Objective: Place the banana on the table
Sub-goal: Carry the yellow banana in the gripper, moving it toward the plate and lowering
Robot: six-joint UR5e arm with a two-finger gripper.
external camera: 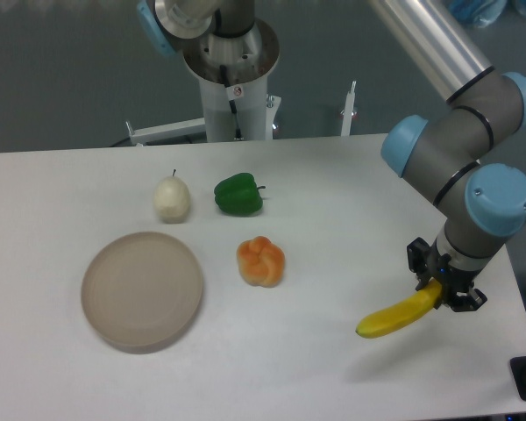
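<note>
The bright yellow banana [394,318] hangs at the right side of the white table [333,219], held by its right end. My gripper [443,293] is shut on that end, and its dark fingers clamp the fruit from both sides. The banana's free left tip points down-left, and a faint shadow lies on the tabletop under it. I cannot tell whether that tip touches the table or sits just above it.
A round beige-grey plate [142,290] lies at the front left. An orange lumpy fruit [261,261] sits mid-table, a green pepper [238,195] and a pale pear-like fruit [172,198] behind it. The table's right edge is close to the gripper.
</note>
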